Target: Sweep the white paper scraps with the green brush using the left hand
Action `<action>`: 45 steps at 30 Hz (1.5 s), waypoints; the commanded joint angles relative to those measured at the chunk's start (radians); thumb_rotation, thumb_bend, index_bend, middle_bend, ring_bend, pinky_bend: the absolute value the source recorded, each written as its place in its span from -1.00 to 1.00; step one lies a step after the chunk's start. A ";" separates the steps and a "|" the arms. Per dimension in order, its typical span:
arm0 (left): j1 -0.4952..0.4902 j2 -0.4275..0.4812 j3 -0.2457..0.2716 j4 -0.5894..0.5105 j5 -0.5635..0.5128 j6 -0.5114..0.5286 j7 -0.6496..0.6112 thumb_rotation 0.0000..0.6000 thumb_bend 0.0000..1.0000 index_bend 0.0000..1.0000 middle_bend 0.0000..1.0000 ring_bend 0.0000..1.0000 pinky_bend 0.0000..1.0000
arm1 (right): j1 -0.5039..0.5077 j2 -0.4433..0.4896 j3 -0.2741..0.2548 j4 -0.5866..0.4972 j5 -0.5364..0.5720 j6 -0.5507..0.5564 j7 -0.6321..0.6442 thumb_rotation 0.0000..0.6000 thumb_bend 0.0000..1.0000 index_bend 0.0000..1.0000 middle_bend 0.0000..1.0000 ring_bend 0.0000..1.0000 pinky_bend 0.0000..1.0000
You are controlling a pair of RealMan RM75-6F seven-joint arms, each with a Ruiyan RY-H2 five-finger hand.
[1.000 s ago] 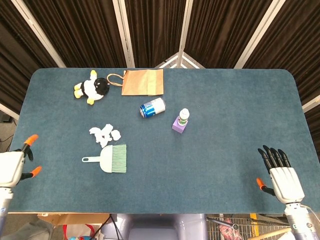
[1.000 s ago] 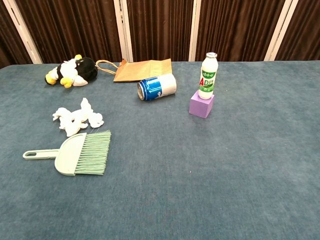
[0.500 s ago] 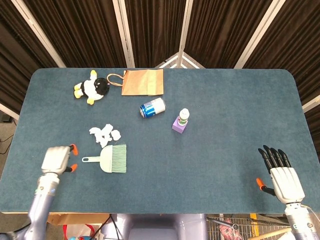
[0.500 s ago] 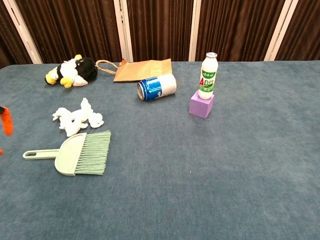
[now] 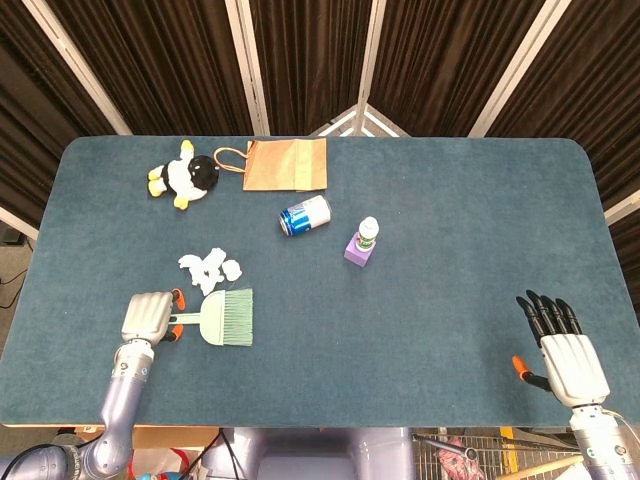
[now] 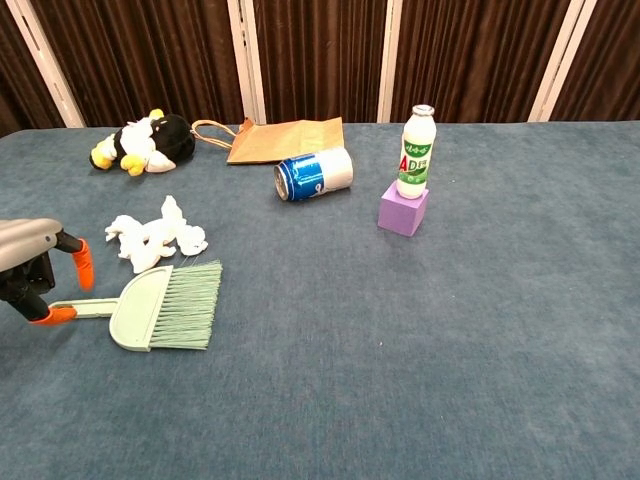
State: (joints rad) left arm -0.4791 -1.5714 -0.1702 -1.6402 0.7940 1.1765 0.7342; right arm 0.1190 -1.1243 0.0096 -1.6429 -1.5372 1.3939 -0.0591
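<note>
The left hand (image 5: pixel 150 317) has travelled in from the table edge to the brush (image 5: pixel 226 317) handle, fingers apart around it, not yet closed. Brush lies flat, bristles just below the paper scraps (image 5: pixel 210 268). Step: reaching to grasp; next, closing on the handle. Right hand (image 5: pixel 562 350) rests spread, well apart.
</note>
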 commanded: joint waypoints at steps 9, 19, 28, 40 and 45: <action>-0.032 -0.049 0.017 0.051 -0.027 -0.007 0.005 1.00 -0.14 -0.09 1.00 1.00 1.00 | -0.001 -0.001 -0.001 -0.001 0.001 0.000 -0.005 1.00 -0.36 -1.00 -1.00 -1.00 -0.98; -0.036 -0.052 0.023 0.045 -0.015 0.012 -0.021 1.00 0.34 0.28 1.00 1.00 1.00 | -0.002 0.000 0.000 -0.001 0.001 0.002 -0.001 1.00 -0.36 -1.00 -1.00 -1.00 -0.98; -0.037 0.068 -0.004 -0.180 0.070 0.075 -0.037 1.00 0.50 0.35 1.00 1.00 1.00 | 0.000 -0.001 0.000 -0.003 0.000 0.002 -0.006 1.00 -0.36 -1.00 -1.00 -1.00 -0.98; -0.189 0.041 -0.150 -0.207 -0.096 0.062 0.084 1.00 0.53 0.34 1.00 1.00 1.00 | -0.003 0.003 0.003 -0.008 0.008 0.003 0.004 1.00 -0.36 -1.00 -1.00 -1.00 -0.98; -0.304 -0.036 -0.197 -0.063 -0.225 0.012 0.159 1.00 0.54 0.34 1.00 1.00 1.00 | 0.002 0.003 0.008 0.002 0.024 -0.012 0.018 1.00 -0.36 -1.00 -1.00 -1.00 -0.98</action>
State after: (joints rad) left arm -0.7173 -1.5600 -0.3332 -1.7814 0.6393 1.2209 0.8440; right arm 0.1196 -1.1211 0.0158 -1.6437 -1.5164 1.3845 -0.0438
